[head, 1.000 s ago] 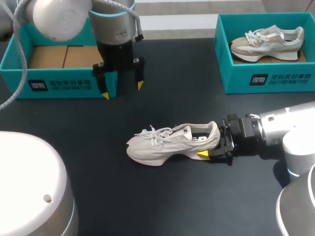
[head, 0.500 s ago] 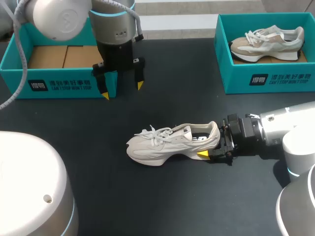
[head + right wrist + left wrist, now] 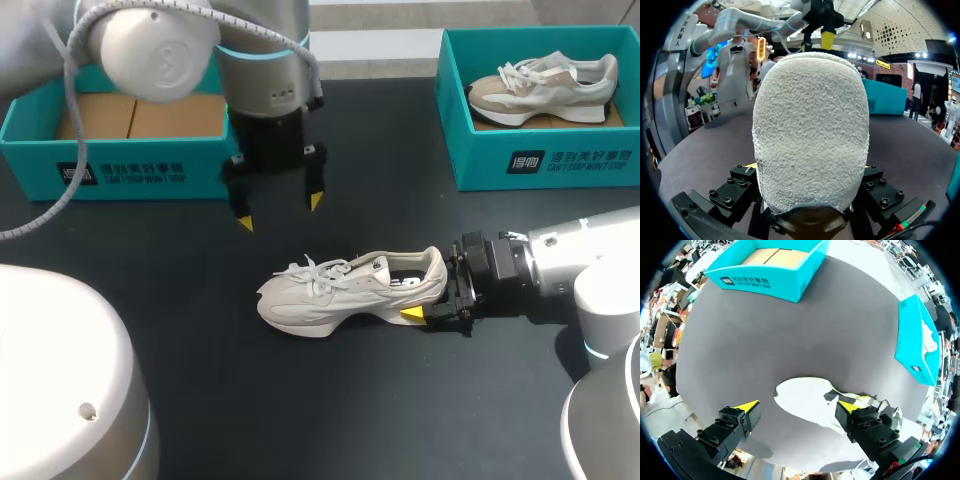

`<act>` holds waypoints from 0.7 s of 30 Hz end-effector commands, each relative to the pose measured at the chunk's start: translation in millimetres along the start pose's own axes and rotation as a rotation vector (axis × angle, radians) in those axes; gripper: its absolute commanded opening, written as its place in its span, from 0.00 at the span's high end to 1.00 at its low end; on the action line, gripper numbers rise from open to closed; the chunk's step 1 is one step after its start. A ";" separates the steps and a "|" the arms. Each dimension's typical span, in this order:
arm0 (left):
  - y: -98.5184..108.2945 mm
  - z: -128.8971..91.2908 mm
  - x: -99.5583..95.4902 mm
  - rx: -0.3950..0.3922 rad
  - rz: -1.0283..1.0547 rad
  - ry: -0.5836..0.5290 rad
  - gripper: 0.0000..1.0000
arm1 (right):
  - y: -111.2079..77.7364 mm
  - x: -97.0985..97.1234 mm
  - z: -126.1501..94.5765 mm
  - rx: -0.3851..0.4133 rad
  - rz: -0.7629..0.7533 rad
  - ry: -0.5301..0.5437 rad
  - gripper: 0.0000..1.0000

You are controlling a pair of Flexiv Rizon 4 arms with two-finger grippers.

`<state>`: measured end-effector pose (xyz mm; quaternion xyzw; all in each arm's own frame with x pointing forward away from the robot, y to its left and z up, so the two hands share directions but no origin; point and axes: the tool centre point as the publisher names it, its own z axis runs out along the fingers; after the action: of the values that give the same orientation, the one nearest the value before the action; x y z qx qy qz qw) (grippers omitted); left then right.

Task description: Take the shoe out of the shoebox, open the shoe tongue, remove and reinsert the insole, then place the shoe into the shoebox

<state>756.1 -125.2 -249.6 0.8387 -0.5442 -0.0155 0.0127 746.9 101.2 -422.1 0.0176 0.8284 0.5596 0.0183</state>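
Head view: fixed, high behind the robot, looking down over the whole table [image 3: 300, 400]. Left wrist view: well above, facing down past left claw [image 3: 797, 405] onto shoe [image 3: 802, 395]. Right wrist view: low, level, shoe's heel close against right claw [image 3: 810, 172]. Shared: shoe.

Left jaws away from shoebox [image 3: 130, 176], nearer the shoe [image 3: 330, 296]

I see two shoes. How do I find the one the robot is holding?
Start at the black table, between the left box and the right box. One pale shoe lies on its bare middle, heel pinched in the right arm's fingers. The other shoe sits inside the right box; this one is out in the open.
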 end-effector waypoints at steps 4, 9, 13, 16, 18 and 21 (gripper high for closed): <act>30.9 16.1 37.6 0.016 0.094 -0.025 0.00 | -7.1 -1.1 5.8 0.002 -0.001 -0.003 1.00; 54.2 21.7 54.7 0.024 0.137 -0.017 0.00 | -7.1 -1.1 5.8 0.002 -0.001 -0.003 1.00; 70.2 30.9 66.8 0.039 0.138 -0.021 0.00 | -7.1 -1.1 5.8 0.002 -0.001 -0.003 1.00; 78.8 40.6 74.5 0.065 0.150 -0.029 0.00 | -7.1 -1.1 5.8 0.002 -0.001 -0.003 1.00; 81.1 46.1 81.1 0.045 0.159 -0.038 0.00 | -7.1 -1.1 5.8 0.002 -0.001 -0.003 1.00; 85.1 55.2 92.8 0.077 0.172 -0.033 0.00 | -7.1 -1.1 5.8 0.002 -0.001 -0.003 1.00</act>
<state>720.7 -214.2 -290.6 0.7688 -0.6395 -0.0047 0.0027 746.9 101.3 -422.1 0.0176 0.8285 0.5594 0.0184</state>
